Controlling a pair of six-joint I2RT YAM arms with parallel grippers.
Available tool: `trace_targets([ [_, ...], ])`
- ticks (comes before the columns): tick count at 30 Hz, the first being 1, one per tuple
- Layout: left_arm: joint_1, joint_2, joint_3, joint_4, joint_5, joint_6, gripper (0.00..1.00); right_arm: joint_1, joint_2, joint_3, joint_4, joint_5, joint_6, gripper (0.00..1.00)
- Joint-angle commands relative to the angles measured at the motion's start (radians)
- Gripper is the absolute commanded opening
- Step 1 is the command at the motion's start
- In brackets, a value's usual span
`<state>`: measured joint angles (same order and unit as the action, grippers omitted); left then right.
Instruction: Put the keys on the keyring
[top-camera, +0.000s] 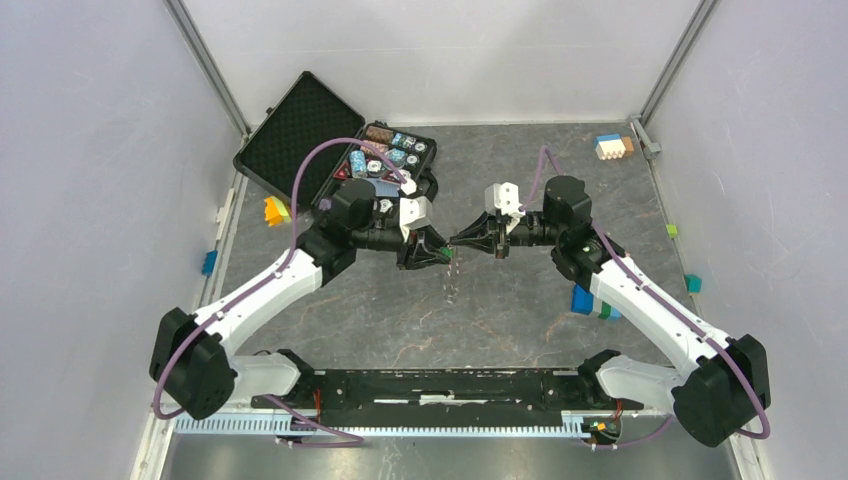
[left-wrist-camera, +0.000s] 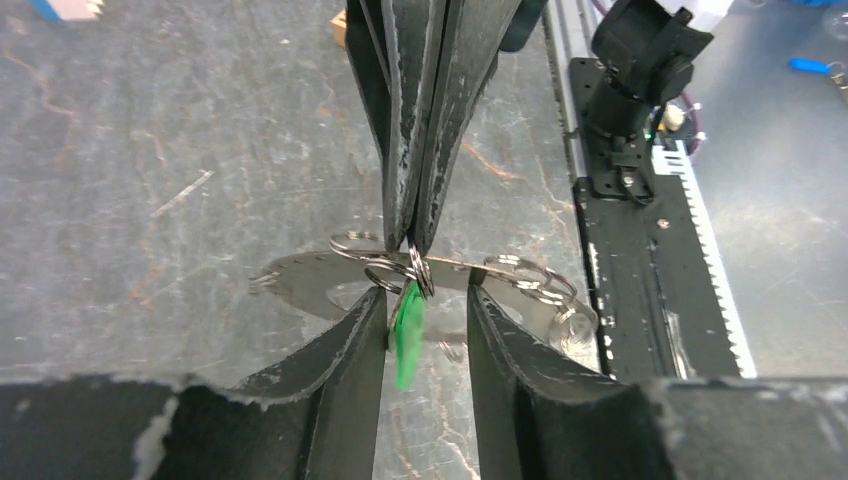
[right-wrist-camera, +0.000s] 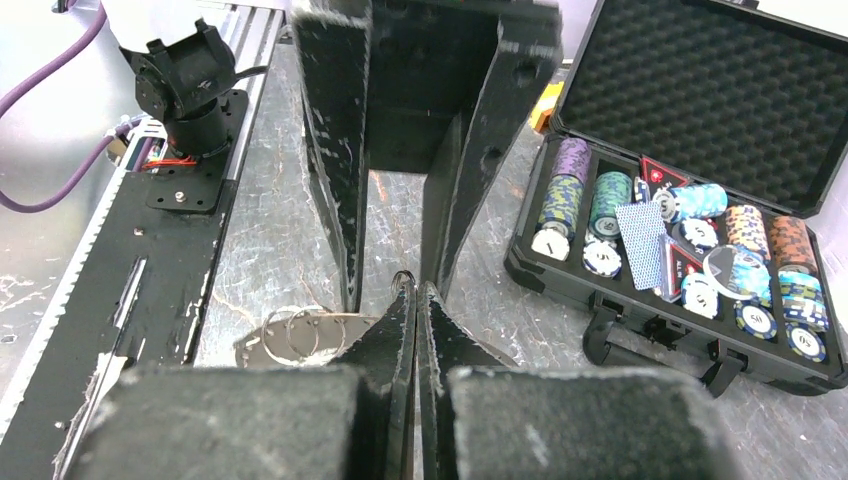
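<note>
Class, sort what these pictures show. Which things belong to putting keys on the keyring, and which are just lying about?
Belongs to the job:
- keyring
- green key
- grey key
- left gripper
- right gripper

Just lying about:
- poker chip case
- playing card
- orange block
- blue and green blocks

Keyring (left-wrist-camera: 420, 277) partly hidden by right jaws — green key (left-wrist-camera: 407, 338) blurred, possibly threaded.

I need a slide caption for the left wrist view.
Right gripper pinches the keyring; the green key sits inside the open left gripper.
</note>
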<state>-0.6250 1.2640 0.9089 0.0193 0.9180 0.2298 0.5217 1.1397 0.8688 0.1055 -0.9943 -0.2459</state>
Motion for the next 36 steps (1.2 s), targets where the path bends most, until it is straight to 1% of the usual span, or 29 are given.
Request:
trace_targets([
  [1, 0.001, -0.071, 0.1, -0.187, -0.072, 0.212, 0.45, -0.001, -0.03, 0.002, 0.017, -0.01, -0.015, 0.0],
  [3, 0.001, -0.076, 0.132, -0.236, -0.085, 0.244, 0.46, 0.0, -0.032, 0.001, 0.022, -0.012, -0.009, 0.0],
  [6, 0.002, -0.071, 0.175, -0.271, -0.069, 0.244, 0.46, -0.002, -0.034, 0.0, 0.027, -0.012, -0.006, 0.0],
  [12, 0.001, -0.042, 0.2, -0.28, -0.035, 0.223, 0.39, -0.002, -0.041, -0.002, 0.029, -0.01, -0.003, 0.0],
  [16, 0.001, -0.038, 0.199, -0.276, -0.039, 0.222, 0.39, -0.002, -0.042, -0.003, 0.028, -0.01, -0.004, 0.0],
  [19, 0.0, -0.035, 0.196, -0.271, -0.03, 0.214, 0.36, -0.002, -0.041, -0.004, 0.028, -0.009, -0.004, 0.0],
  [23, 0.001, -0.027, 0.192, -0.247, -0.017, 0.188, 0.26, -0.003, -0.036, -0.002, 0.028, -0.009, -0.004, 0.0],
  [27, 0.001, -0.017, 0.184, -0.219, -0.003, 0.163, 0.18, -0.003, -0.033, -0.002, 0.028, -0.007, -0.003, 0.0],
  [30, -0.001, -0.009, 0.183, -0.201, 0.008, 0.138, 0.11, -0.003, -0.031, -0.001, 0.028, -0.007, -0.002, 0.0],
  [36, -0.001, -0.004, 0.172, -0.181, 0.018, 0.128, 0.07, -0.003, -0.032, -0.002, 0.03, -0.007, -0.001, 0.0],
])
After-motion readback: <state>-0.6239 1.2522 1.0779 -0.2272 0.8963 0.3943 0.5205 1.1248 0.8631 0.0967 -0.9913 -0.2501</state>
